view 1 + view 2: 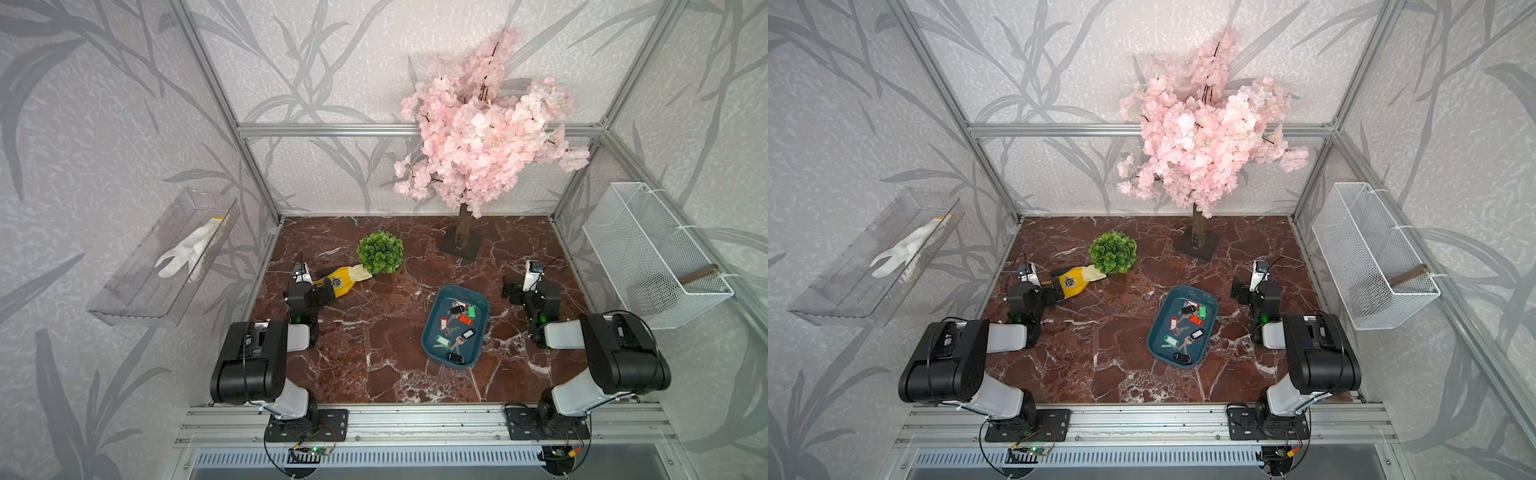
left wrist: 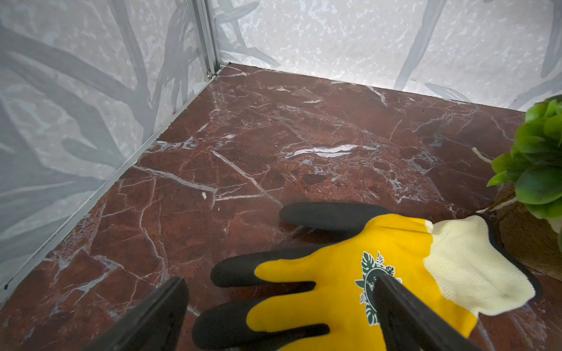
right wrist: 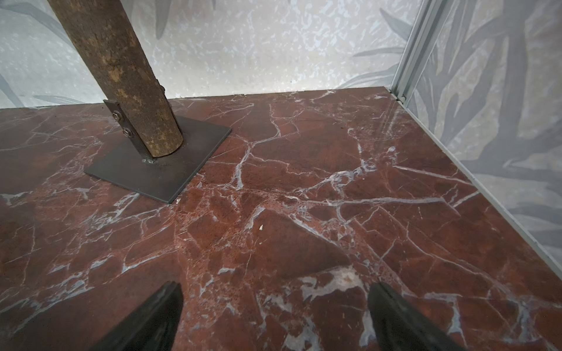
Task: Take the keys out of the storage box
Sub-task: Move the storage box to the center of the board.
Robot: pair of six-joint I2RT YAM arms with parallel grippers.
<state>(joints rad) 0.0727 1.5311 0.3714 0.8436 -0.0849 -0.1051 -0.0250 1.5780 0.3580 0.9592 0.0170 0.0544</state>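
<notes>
The storage box (image 1: pixel 428 341) (image 1: pixel 1153 340), a shallow teal tray, lies on the marble right of centre in both top views. Inside it the keys (image 1: pixel 457 322) (image 1: pixel 1185 328) lie loose, with red, green, black and white tags. My left gripper (image 1: pixel 327 291) (image 1: pixel 1054 293) (image 2: pixel 281 279) hangs open at the left, far from the box, just above a yellow glove (image 2: pixel 349 273); nothing is held between its fingers. My right gripper (image 1: pixel 509 291) (image 1: pixel 1237 293) (image 3: pixel 275 285) stands open over bare marble, a short way right of the box's far end. Neither wrist view shows the box or keys.
The yellow and black glove (image 1: pixel 345 282) lies by a green plant ball (image 1: pixel 380 252) (image 2: pixel 538 170). A pink blossom tree (image 1: pixel 486 124) stands on a metal plate (image 3: pixel 146 170) at the back. A white wire basket (image 1: pixel 652 253) hangs on the right wall, a clear tray (image 1: pixel 137 291) on the left.
</notes>
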